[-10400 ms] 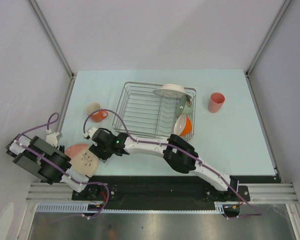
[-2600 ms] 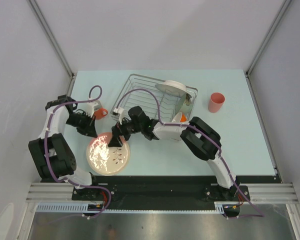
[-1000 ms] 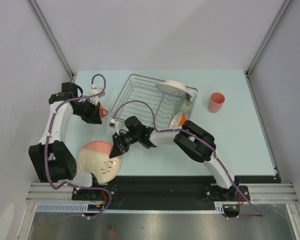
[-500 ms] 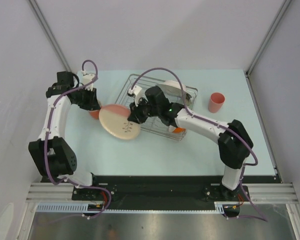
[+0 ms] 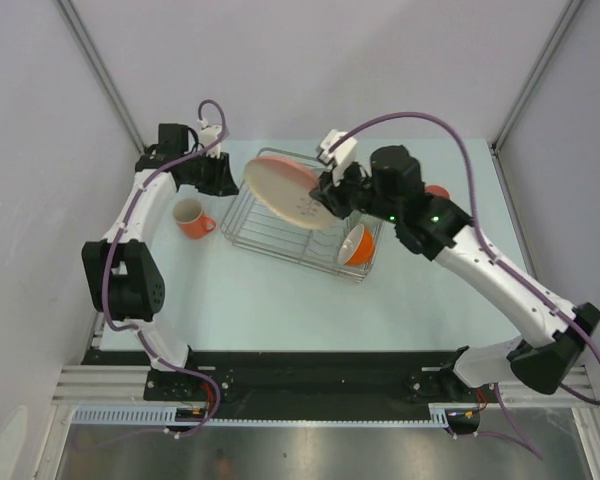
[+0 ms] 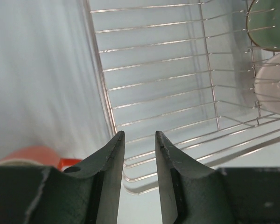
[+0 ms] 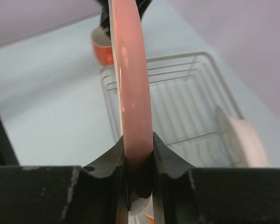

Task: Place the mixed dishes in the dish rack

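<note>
My right gripper (image 5: 330, 197) is shut on the rim of the salmon-pink plate (image 5: 288, 192), which it holds on edge and tilted above the left half of the dish rack (image 5: 280, 238). In the right wrist view the plate (image 7: 130, 70) stands between the fingers (image 7: 165, 158), with the rack (image 7: 177, 88) below. My left gripper (image 5: 230, 182) is above the rack's left edge, open with nothing in it (image 6: 139, 135). The orange mug (image 5: 190, 217) stands upright on the table left of the rack. The orange bowl (image 5: 360, 245), the grey-green bowl (image 6: 270, 23) and the white plate (image 7: 242, 135) sit in the rack's right part.
The salmon-pink cup (image 5: 438, 190) stands on the table right of the rack, mostly behind my right arm. The enclosure's walls and metal posts (image 5: 100, 80) close in the table at the back and sides.
My right arm has swung the plate from left of the rack up over it. My left gripper has partly closed and moved up past the mug toward the rack's far corner.
</note>
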You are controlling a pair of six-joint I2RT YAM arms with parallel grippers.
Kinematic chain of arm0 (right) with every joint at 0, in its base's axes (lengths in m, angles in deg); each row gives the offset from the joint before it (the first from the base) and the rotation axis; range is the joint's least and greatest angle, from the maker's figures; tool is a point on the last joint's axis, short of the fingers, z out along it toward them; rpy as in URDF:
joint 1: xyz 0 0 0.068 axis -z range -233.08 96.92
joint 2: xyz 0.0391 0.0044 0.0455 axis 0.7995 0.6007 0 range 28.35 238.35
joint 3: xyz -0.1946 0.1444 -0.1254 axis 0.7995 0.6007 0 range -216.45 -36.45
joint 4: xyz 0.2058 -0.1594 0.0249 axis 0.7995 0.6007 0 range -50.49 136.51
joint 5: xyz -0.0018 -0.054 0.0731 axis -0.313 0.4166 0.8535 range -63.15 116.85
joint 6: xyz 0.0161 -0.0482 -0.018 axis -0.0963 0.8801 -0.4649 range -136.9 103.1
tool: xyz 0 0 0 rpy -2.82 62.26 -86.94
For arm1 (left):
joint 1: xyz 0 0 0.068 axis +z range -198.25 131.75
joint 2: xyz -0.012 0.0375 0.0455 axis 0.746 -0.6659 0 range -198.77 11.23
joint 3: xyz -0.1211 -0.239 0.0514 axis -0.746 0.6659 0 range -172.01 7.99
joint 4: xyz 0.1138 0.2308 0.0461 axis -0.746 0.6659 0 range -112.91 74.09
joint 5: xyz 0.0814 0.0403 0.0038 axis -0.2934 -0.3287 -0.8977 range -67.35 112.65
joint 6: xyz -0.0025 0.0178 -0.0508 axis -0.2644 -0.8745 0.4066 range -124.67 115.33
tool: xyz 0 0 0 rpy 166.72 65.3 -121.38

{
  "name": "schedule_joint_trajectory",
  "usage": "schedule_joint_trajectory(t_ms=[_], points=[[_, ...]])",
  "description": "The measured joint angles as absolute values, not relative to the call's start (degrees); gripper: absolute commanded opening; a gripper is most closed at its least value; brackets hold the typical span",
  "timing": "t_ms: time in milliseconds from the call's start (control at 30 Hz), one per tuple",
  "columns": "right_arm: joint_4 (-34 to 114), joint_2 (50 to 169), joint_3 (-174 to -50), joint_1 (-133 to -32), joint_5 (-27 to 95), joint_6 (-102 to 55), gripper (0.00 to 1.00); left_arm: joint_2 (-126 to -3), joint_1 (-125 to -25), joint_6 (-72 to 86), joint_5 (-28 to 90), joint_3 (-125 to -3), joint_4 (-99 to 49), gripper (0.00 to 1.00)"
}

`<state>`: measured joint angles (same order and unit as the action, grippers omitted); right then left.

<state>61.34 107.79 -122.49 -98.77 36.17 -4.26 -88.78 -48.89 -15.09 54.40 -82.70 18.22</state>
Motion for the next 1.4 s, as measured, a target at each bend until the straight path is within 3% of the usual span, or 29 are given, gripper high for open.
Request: schedule_joint_trajectory(t_ms=[300,933,967,1100,1400], points=[[63.37,101.14,-123.04,-89.75,33.31,-1.81,0.00,-92.02,-52.56,-11.07,47.77,-80.43,11.18,0.36],[68.42,101.14,-121.95,-83.80,36.22,-1.79,0.00,-95.34,-55.67,-8.77,35.82,-76.21,5.87,0.41],[68.42,101.14,-121.95,-83.39,36.35,-1.79,0.00,-95.40,-55.78,-8.82,35.62,-75.71,5.87,0.40],[68.42,101.19,-121.95,-81.55,36.35,-1.70,0.00,-95.42,-55.97,-10.15,34.13,-73.74,6.11,0.09],[69.16,104.53,-121.93,-81.46,34.10,1.84,0.00,-92.15,-55.73,-10.67,35.21,-69.52,5.63,0.08]])
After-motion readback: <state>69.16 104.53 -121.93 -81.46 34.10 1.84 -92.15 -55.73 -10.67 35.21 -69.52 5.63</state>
